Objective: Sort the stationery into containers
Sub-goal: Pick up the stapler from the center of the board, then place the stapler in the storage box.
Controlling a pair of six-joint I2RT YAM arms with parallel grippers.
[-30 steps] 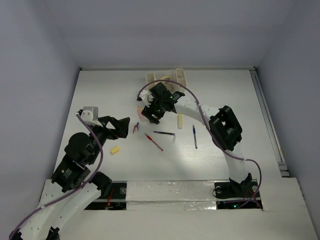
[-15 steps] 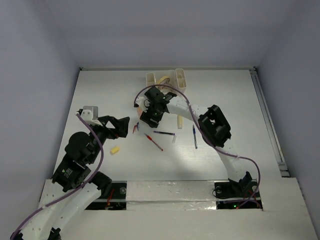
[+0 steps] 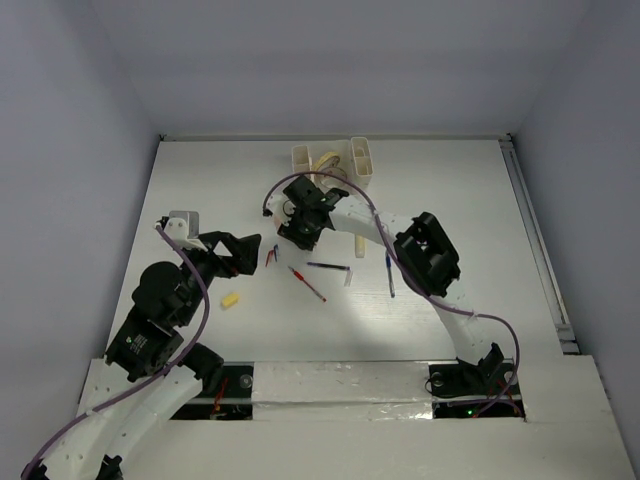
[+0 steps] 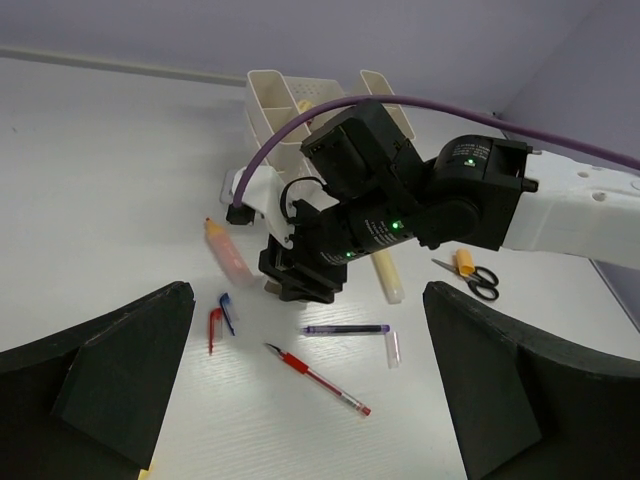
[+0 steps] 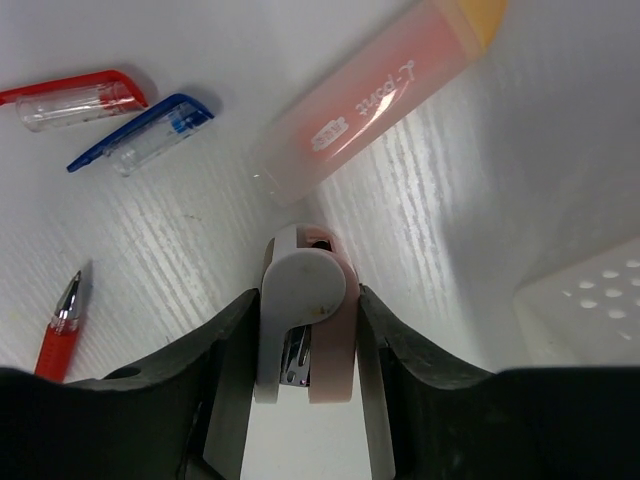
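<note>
Reaching in from its base at the near right edge, the right arm arches leftward over the white desk (image 3: 200, 190) and tips its wrist down just in front of the white organizer (image 3: 360, 155), which stands close to the far edge. We see bare desk on both flanks, out to the left wall and to the rail along the right edge, while the loose stationery crowds the middle. The right claw (image 5: 306, 350) is closed onto a small grey-and-pink stapler (image 5: 300, 280), one finger pressed against each side of it as it sits on the desk. Just beyond lies a pink highlighter (image 5: 370, 110), with a red cap (image 5: 70, 100) and a blue cap (image 5: 140, 135) to one side and the organizer's corner on the other. A red pen (image 3: 308, 284) and a blue pen (image 3: 389, 272) lie nearer the arms, and the scissors (image 4: 470, 275) rest past the right forearm. The left arm sits folded at the near left, with the left claw (image 3: 250, 251) spread wide, holding nothing and aimed at the centre; a yellow stick (image 3: 231, 300) lies beside it.
</note>
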